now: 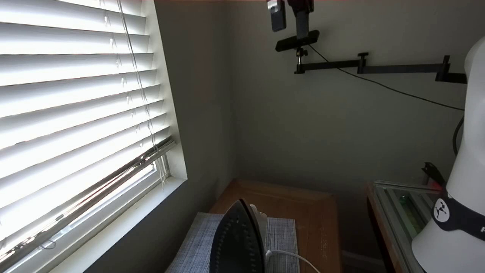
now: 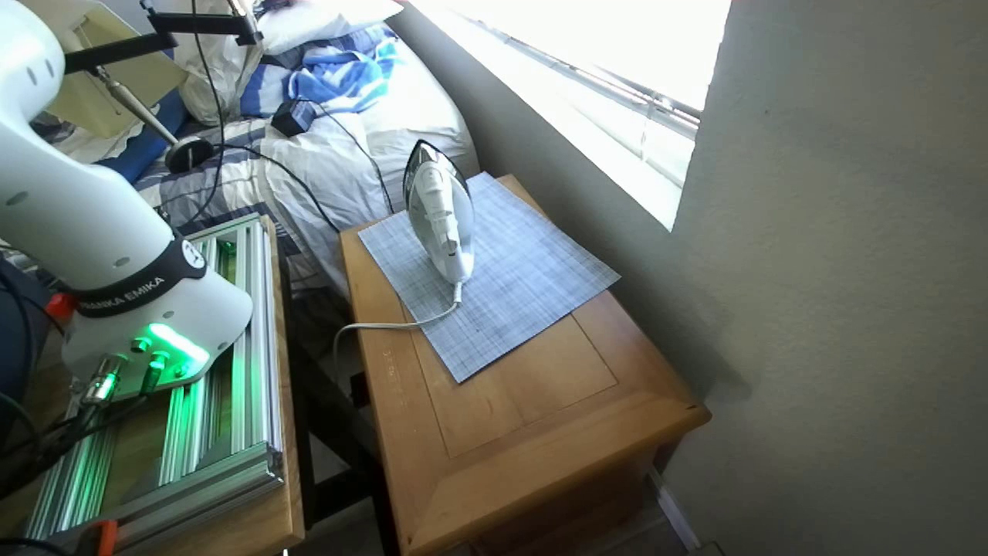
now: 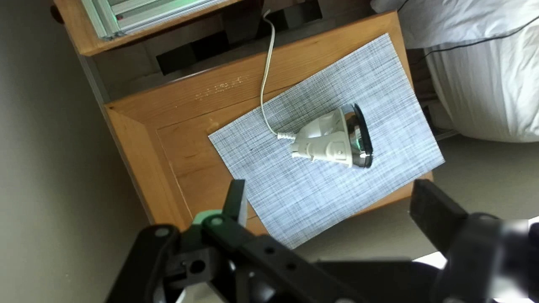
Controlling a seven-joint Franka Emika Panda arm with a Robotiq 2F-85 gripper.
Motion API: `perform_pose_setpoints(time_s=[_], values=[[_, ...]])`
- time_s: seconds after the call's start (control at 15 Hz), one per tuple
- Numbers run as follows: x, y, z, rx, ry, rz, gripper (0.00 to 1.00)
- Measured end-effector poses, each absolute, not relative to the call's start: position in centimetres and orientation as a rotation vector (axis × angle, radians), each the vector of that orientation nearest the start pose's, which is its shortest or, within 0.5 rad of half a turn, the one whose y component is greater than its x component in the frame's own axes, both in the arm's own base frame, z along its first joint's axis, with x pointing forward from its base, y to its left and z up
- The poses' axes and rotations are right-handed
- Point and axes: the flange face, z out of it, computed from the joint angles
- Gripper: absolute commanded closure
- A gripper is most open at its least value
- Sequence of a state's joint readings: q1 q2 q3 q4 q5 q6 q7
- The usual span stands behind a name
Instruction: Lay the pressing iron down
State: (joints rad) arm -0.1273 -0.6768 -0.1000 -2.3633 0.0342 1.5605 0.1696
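Slatted blinds are seen in an exterior view, with the pressing iron stood upright. In an exterior view, it is set on a woven mat over a wooden table. In the wrist view, the gripper is spread wide, nothing held.

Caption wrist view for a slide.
Open gripper apart from the pressing iron standing upright on a pale mat, cord trailing off the wooden table.

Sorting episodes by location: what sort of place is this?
Probably a bedroom: there's a rumpled bed, slatted window blinds, and a wooden table beside the bed.
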Motion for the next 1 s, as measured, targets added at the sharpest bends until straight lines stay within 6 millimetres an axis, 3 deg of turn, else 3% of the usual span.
perform_pose_setpoints(time_s=[0.2, 0.53, 1.0], values=[[33.3, -8.6, 50.6, -2.904, 0.777, 0.237, 0.00], [35.1, -8.5, 43.2, -2.705, 1.057, 0.151, 0.00], [35.1, -9.0, 34.0, -2.460, 1.482, 0.121, 0.00]])
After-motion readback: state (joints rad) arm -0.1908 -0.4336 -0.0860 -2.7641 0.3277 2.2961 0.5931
